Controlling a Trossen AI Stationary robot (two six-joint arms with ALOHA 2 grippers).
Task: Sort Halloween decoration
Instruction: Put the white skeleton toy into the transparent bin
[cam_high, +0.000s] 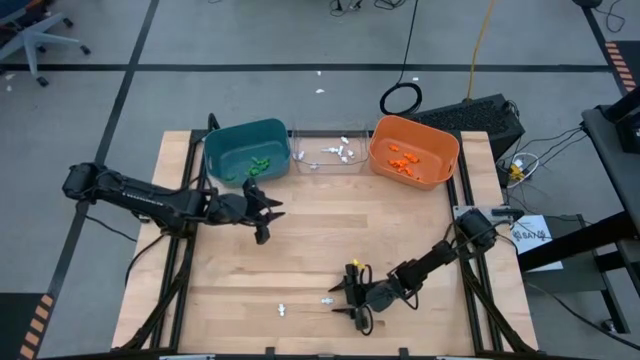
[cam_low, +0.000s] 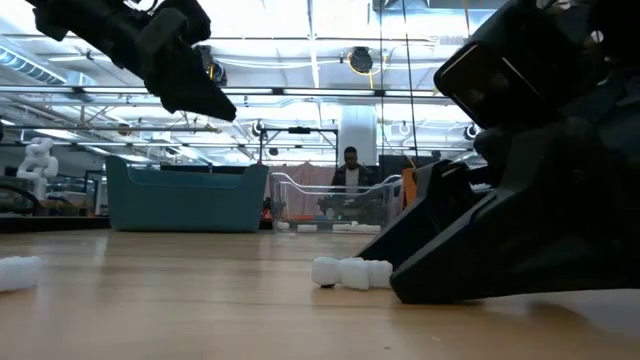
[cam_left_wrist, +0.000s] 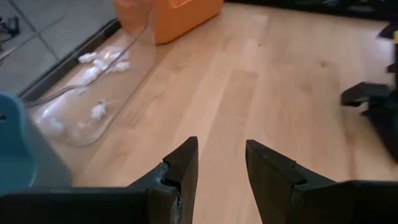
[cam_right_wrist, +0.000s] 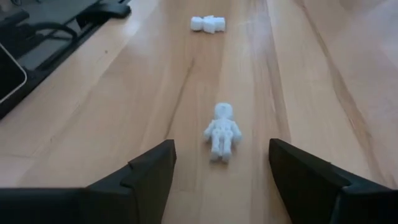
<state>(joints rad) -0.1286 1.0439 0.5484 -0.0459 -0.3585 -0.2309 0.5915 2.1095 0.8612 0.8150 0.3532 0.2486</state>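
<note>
Right wrist view: right pincer (cam_right_wrist: 221, 180) spread apart before a white skeleton trinket (cam_right_wrist: 222, 132); left pincer (cam_left_wrist: 221, 171) apart.

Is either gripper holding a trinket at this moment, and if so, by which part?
Nothing is held. The right gripper is open, low over the table, a white skeleton trinket lying loose ahead of its fingers. The left gripper is open and empty.

R jaws wide apart, white skeleton (cam_right_wrist: 222, 138) between, prob. second trinket (cam_right_wrist: 208, 23) beyond on table (cam_right_wrist: 112, 106).
</note>
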